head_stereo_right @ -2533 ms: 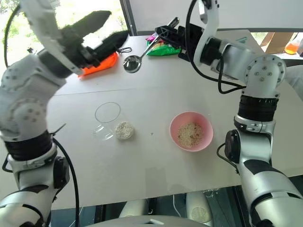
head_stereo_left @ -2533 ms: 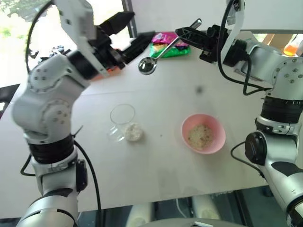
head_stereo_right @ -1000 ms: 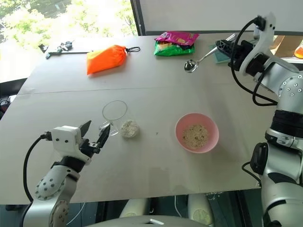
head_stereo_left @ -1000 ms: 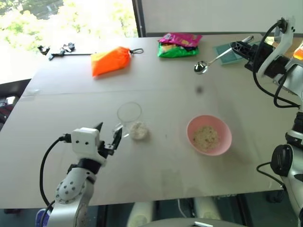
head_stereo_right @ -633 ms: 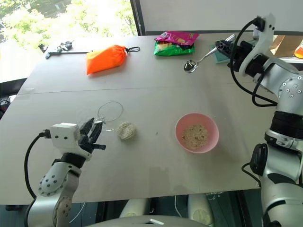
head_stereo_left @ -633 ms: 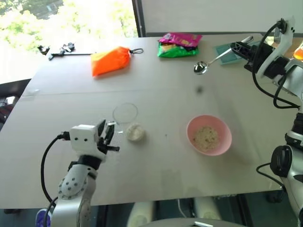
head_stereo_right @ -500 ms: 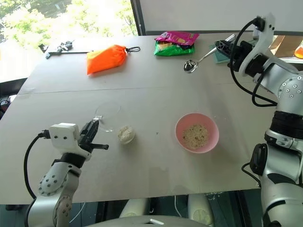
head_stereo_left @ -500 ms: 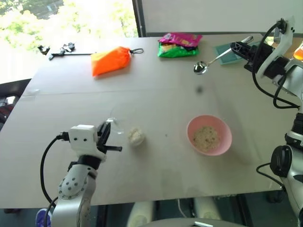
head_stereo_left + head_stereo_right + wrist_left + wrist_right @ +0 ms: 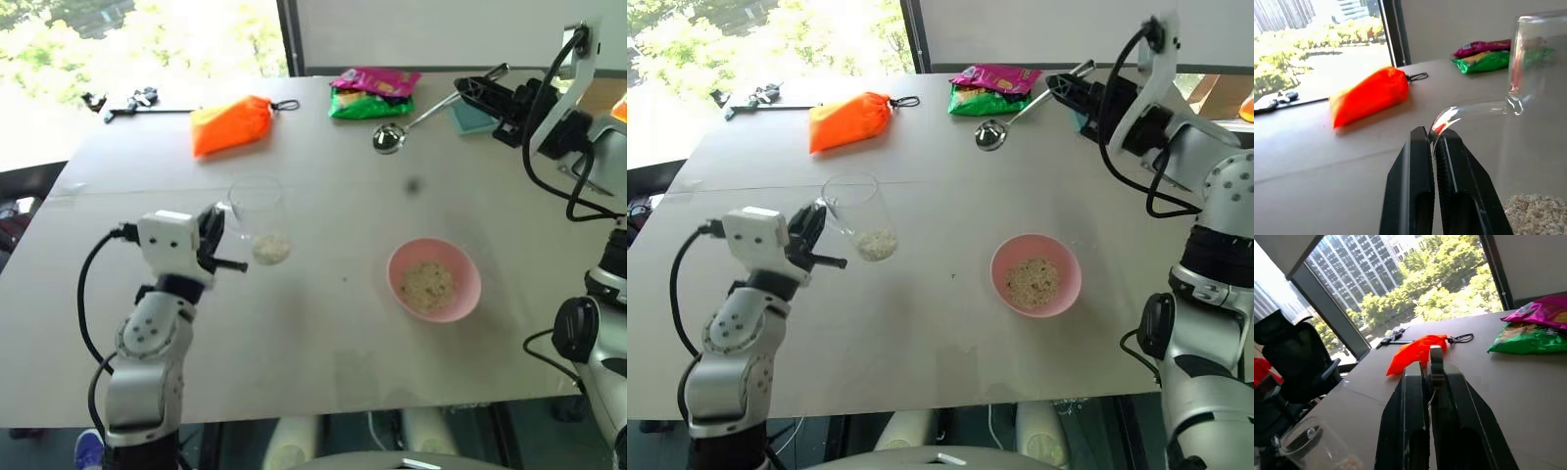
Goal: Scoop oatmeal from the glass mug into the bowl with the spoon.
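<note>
Oatmeal (image 9: pixel 876 243) in glass mug (image 9: pixel 853 210), more in bowl (image 9: pixel 1036 302)

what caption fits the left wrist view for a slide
Left hand shut on the glass mug's handle, oatmeal inside, orange pouch behind on the table.

1. The two eye views look from above, forward and down on the worktop (image 9: pixel 323 333); they share almost the same scene, slightly shifted sideways.
2. The left wrist view looks along its fingers (image 9: pixel 1420 161), very near the glass mug (image 9: pixel 1535 98), toward the orange bag (image 9: pixel 1369 95) in mid-frame.
3. The right wrist view faces the same bag and the window (image 9: pixel 1400 279).
</note>
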Motion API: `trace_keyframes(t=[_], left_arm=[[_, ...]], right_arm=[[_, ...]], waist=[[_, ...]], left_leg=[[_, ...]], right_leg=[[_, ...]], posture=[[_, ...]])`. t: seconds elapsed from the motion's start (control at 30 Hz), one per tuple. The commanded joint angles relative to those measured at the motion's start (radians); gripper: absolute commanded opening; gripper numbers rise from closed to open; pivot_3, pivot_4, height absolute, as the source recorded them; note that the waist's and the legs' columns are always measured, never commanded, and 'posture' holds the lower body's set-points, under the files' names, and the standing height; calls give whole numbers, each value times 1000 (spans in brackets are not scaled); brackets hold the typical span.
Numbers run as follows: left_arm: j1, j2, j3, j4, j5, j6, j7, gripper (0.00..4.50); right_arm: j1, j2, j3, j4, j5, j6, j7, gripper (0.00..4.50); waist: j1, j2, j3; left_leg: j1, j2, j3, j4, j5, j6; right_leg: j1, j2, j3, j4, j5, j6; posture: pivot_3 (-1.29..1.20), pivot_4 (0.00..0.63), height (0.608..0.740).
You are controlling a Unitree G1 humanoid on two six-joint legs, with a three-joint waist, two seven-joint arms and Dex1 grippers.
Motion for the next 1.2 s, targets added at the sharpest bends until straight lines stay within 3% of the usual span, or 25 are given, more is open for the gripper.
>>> trace_keyframes(t=[0.03,0.13,0.3,0.6,0.73,1.03,1.2], left_arm=[[-102,49,-30,112,45,-134,-56,34],[-213,80,-94,251,90,-252,-114,34],[-382,47,-193,444,122,-402,-168,34],[-482,-24,-261,554,118,-509,-211,34],[-504,-37,-265,572,114,-530,-230,34],[-555,-54,-296,635,134,-586,-264,34],[-561,-66,-303,645,140,-596,-269,34]], right_arm=[[-78,8,-21,-55,95,31,-16,0],[-108,26,0,-78,138,51,-37,0],[-90,49,71,-161,132,49,-61,0],[10,46,162,-300,72,14,-82,0],[18,24,194,-324,-6,-13,-95,0],[72,-60,492,-386,-359,-193,9,0],[97,-39,514,-393,-394,-200,55,0]], waist=[[-2,0,0],[-4,0,0],[-3,0,0],[-7,0,0],[-7,0,0],[-9,0,0],[-7,-1,0]], left_leg=[[0,0,0,0,0,0],[-1,0,-1,-1,0,0],[-3,-1,-4,-1,0,0],[-3,-1,-5,-1,0,0],[-3,-1,-5,-1,0,0],[-3,-1,-5,0,0,0],[-3,-1,-5,0,0,0]], right_leg=[[0,0,0,-1,0,0],[0,0,0,-2,0,0],[0,-1,-3,-4,0,0],[-1,-1,-3,-4,0,0],[-1,-1,-3,-4,0,0],[-1,-1,-4,-4,0,0],[-1,-1,-4,-4,0,0]], posture=[[0,150,740],[0,150,740],[0,150,740],[0,150,740],[0,150,740],[0,150,740],[0,150,740]])
